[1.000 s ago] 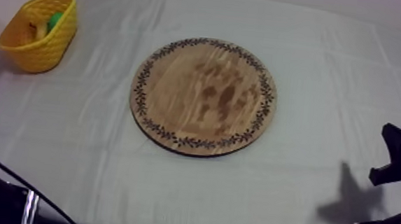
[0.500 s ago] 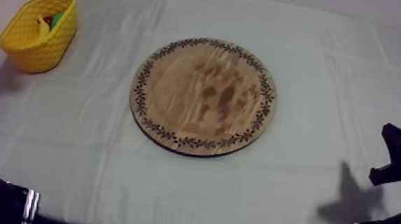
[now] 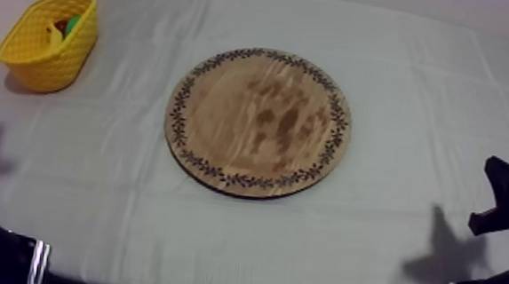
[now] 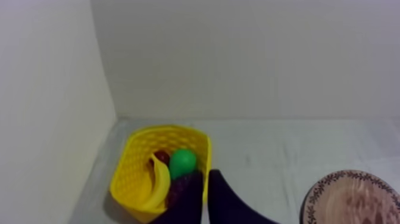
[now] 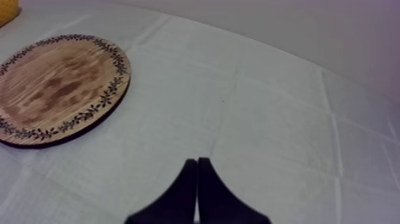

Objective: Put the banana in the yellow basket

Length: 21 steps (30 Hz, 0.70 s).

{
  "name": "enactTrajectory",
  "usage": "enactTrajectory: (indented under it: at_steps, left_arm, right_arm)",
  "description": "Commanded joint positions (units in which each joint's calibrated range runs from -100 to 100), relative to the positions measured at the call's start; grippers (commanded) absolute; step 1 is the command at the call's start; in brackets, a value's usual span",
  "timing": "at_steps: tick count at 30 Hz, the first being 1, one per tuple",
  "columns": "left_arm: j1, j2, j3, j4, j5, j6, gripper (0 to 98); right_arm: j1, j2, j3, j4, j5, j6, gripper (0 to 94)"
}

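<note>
Banana [image 4: 156,186] lay in the far-left basket [image 4: 166,128]; left gripper [image 4: 208,180] and right gripper [image 5: 197,164] sat closed, empty; only parking seemingly remained.

Looks like lab test bench — cloth-draped table [image 3: 422,106] set in corner (bare pale walls [image 4: 250,53]).

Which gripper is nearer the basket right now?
Left. The left gripper is high up, on the basket's side of the board. The right gripper is well above the cloth, on the far side of the board from the basket.
</note>
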Motion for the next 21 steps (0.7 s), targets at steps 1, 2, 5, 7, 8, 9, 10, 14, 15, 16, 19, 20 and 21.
enactTrajectory:
  at_steps: [1,2,5,7,8,9,10,14,15,16,19,20,21]
  left_arm:
    - [-0.03,-11.34,16.59,0.0,-3.47,1.09,0.1]
    - [-0.04,-12.91,18.82,0.01,-4.22,1.3,0.1]
    - [0.02,-17.15,24.56,-0.14,-6.56,1.42,0.0]
    - [0.12,-19.99,27.71,-0.2,-7.79,1.3,0.0]
    - [0.15,-21.29,29.02,-0.22,-8.12,1.24,0.0]
    - [0.17,-22.46,30.26,-0.23,-8.35,1.2,0.0]
    - [0.18,-23.51,31.47,-0.22,-8.51,1.18,0.0]
    - [0.6,-27.06,35.47,-0.16,-9.06,1.01,0.0]
    - [0.81,-27.79,36.32,-0.19,-9.16,0.97,0.0]
    - [1.0,-28.53,37.15,-0.21,-9.22,0.92,0.0]
    - [1.48,-30.7,39.77,-0.16,-9.36,0.8,0.0]
    - [1.6,-31.35,40.57,-0.12,-9.39,0.77,0.0]
    - [1.71,-31.93,41.3,-0.09,-9.41,0.75,0.0]
  right_arm:
    - [0.01,0.03,-0.03,0.03,-0.01,-0.01,0.2]
    - [0.01,0.03,-0.03,0.03,-0.01,0.0,0.2]
    - [0.01,0.03,-0.03,0.03,-0.01,-0.02,0.2]
    - [0.01,0.03,-0.03,0.03,-0.01,-0.03,0.2]
    - [0.01,0.03,-0.03,0.03,-0.01,-0.03,0.2]
    - [0.01,0.03,-0.03,0.03,-0.01,-0.03,0.2]
    - [0.01,0.03,-0.03,0.03,-0.01,-0.03,0.2]
    - [0.01,0.03,-0.03,0.03,-0.01,-0.03,0.2]
    - [0.01,0.03,-0.03,0.03,-0.01,-0.03,0.2]
    - [0.01,0.03,-0.03,0.03,-0.01,-0.02,0.2]
    - [0.01,0.03,-0.03,0.03,-0.01,-0.03,0.2]
    - [0.01,0.03,-0.03,0.03,-0.01,-0.03,0.2]
    - [0.01,0.03,-0.03,0.03,-0.01,-0.03,0.2]
